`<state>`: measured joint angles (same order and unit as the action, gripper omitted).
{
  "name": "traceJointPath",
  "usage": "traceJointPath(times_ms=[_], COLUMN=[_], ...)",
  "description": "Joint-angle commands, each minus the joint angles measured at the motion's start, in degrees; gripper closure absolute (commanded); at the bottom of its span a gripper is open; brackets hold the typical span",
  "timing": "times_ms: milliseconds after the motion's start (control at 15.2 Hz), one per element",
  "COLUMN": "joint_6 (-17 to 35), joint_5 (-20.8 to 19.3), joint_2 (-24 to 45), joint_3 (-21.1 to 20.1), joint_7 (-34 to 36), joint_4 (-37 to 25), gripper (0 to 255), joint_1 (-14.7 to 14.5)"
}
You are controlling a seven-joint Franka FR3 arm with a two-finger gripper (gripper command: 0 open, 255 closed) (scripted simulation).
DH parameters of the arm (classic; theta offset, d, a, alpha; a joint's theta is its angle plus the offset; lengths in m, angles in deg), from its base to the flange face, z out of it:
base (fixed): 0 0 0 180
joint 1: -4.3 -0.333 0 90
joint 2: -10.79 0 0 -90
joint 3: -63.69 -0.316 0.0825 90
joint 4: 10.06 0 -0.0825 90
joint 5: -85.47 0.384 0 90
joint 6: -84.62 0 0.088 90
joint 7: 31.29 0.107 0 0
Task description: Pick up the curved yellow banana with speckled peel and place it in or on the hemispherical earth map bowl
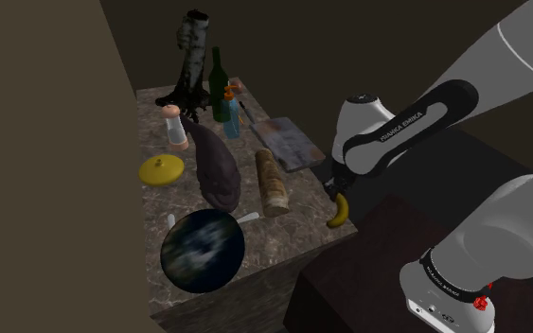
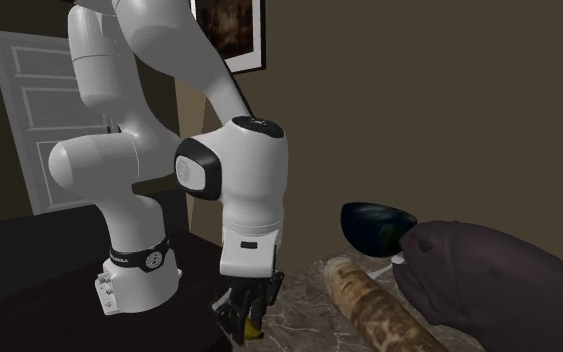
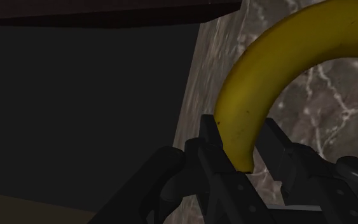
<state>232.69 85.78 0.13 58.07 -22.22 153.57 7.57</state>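
Black claw (image 1: 334, 192) clamped on one end of a yellow banana (image 1: 338, 212) at the table (image 1: 293, 232) edge, so the grasp looks done; the carry to the earth-map bowl (image 1: 203, 251), well apart from the claw, remains.

My counter (image 1: 293, 232) is a grey veined marble top, and it's crowded. At the near end in the shoulder view sits the dark earth-map bowl (image 1: 203, 251), with a small white spoon-like piece (image 1: 247, 218) just beside it. Behind those are a yellow lid (image 1: 163, 170), a dark fish-shaped lump (image 1: 217, 168) and a speckled loaf (image 1: 272, 182). Further back are a grey tray (image 1: 290, 144), a pale shaker (image 1: 175, 128), a green bottle (image 1: 218, 83), a blue bottle (image 1: 231, 115) and a dark twisted figure (image 1: 190, 57).
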Motion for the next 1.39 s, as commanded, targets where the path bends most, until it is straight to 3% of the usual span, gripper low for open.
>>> traceJointPath(times_ms=[0,1320], joint_6=[-2.2,-23.7], joint_5=[0.4,1.3], joint_2=[-2.1,-18.0], joint_3=[0.0,0.9], joint_7=[-0.2,-1.3], joint_4=[-0.1,-5.6], gripper=[255,255], joint_1=[-0.2,-0.9])
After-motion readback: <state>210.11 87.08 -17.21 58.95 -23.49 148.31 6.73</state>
